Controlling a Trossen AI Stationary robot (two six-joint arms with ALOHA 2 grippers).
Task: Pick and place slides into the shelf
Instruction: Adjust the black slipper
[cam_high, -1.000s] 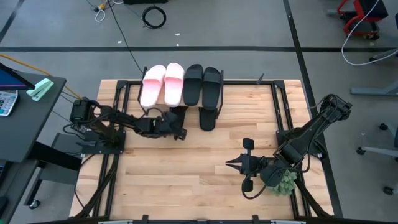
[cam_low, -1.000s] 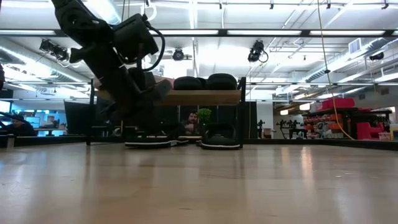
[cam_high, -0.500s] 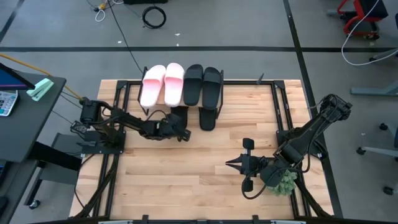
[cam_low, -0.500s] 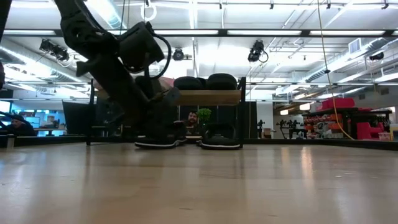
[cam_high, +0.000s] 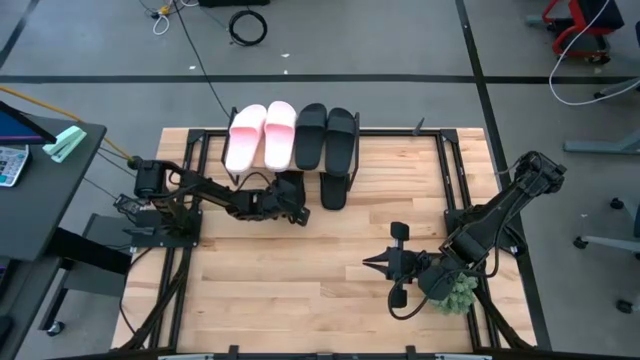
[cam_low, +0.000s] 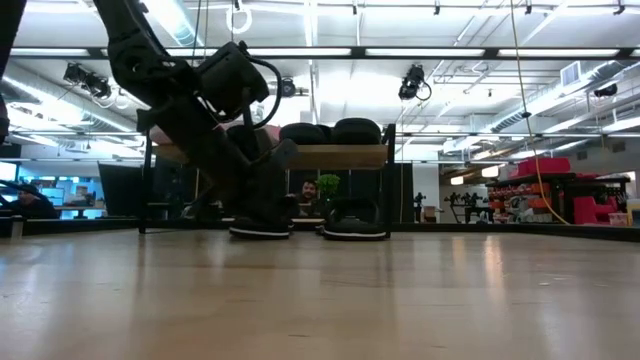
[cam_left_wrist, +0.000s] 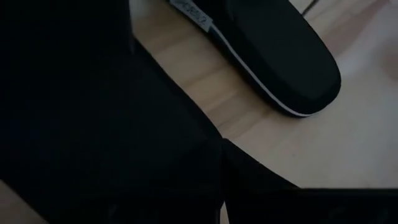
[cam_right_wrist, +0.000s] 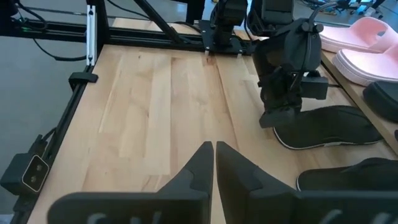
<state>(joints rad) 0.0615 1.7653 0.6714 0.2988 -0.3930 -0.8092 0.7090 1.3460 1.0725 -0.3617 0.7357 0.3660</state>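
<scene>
The low shelf stands at the table's far edge. Its top board carries two pale pink slides and two black slides. One thin black flip-flop lies on the table with its toe end under the shelf. My left gripper stands at the near end of the other flip-flop, just left of the first, and is shut on it. My right gripper waits shut over the table's near right part. My left gripper comes slanting down from the table's left near side onto the flip-flop's near end. The wrist and fingers hide the place of contact, so the kind of hold does not show. The flip-flop's sole lies flat on the table.
A small green plant-like object sits by the right arm's base. Black frame rails run along the table's left and right sides. Bare wood lies between the two grippers. A person shows far behind the shelf.
My left gripper has moved a little toward the table's right, staying low. The flip-flop at its fingers has slid along the table with it, toward the other flip-flop. The right arm has kept still.
</scene>
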